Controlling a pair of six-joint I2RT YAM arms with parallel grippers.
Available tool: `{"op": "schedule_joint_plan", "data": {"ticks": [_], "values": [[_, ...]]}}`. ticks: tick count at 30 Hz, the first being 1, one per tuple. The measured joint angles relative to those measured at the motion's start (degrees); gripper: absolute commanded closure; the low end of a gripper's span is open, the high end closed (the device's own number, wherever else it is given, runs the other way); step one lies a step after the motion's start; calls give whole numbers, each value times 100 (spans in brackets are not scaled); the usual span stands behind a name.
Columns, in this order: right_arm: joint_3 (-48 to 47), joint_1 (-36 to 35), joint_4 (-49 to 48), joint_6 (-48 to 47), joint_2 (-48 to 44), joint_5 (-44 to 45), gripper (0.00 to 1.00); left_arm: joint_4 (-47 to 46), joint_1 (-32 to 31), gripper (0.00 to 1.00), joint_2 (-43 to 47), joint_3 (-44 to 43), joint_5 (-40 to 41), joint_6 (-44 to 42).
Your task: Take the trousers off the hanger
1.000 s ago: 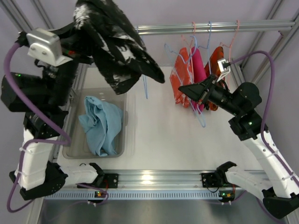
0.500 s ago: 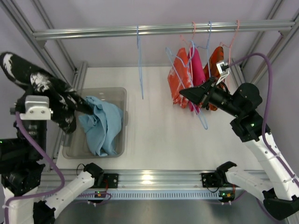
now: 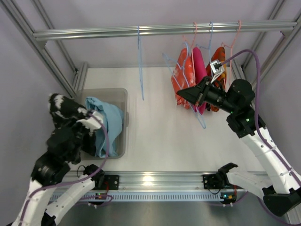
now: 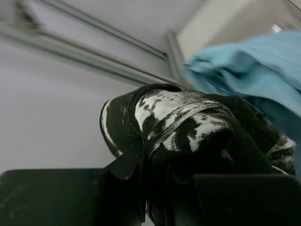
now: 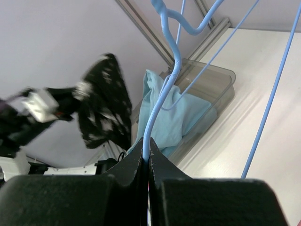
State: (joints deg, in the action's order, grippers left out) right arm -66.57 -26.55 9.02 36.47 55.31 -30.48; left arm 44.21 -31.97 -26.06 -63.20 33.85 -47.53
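The black-and-white trousers (image 3: 63, 109) are off the hanger and bunched at the left rim of the grey bin (image 3: 120, 94). My left gripper (image 3: 76, 125) is shut on them. In the left wrist view the trousers (image 4: 188, 122) fill the space between my fingers (image 4: 160, 188). My right gripper (image 3: 182, 94) is shut on the wire of a bare light blue hanger (image 3: 200, 117), held in front of the hanging clothes. The right wrist view shows the jaws (image 5: 146, 157) pinching that hanger (image 5: 164, 89), with the trousers (image 5: 103, 106) far off to the left.
A light blue cloth (image 3: 106, 122) lies in the bin. A second bare blue hanger (image 3: 140, 61) hangs mid-rail (image 3: 94, 33). Orange and pink garments (image 3: 195, 70) hang on hangers at the right of the rail. Frame posts stand at both sides.
My left arm has swung down from high at the left to low beside the bin, carrying the trousers. My right gripper with the hanger has shifted slightly down and left.
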Motion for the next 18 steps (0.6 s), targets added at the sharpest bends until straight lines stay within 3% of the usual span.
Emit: {"op": "schedule_joint_plan", "data": {"ticks": [5, 7, 11, 14, 16, 17, 18], "values": [[0, 0, -9, 79, 76, -2, 100, -363, -2, 100, -326, 2138, -516, 361], [-44, 0, -11, 96, 114, -7, 100, -990, 28, 100, -581, 2774, -745, 483], [-201, 0, -55, 111, 192, -28, 100, -1919, 525, 100, -1360, 2938, -1440, 1021], [-212, -9, -85, 122, 195, -61, 100, -2129, 1517, 98, -2203, 2415, -2439, 1740], [-212, -22, -81, 127, 197, -61, 100, -2055, 2179, 83, -2691, 1912, -3099, 2205], [-212, -33, -81, 127, 197, -57, 100, -1961, 2435, 68, -2824, 1672, -3442, 2406], [-214, -68, -79, 125, 197, -50, 100, -1853, 2636, 60, -2874, 1467, -3748, 2581]]}}
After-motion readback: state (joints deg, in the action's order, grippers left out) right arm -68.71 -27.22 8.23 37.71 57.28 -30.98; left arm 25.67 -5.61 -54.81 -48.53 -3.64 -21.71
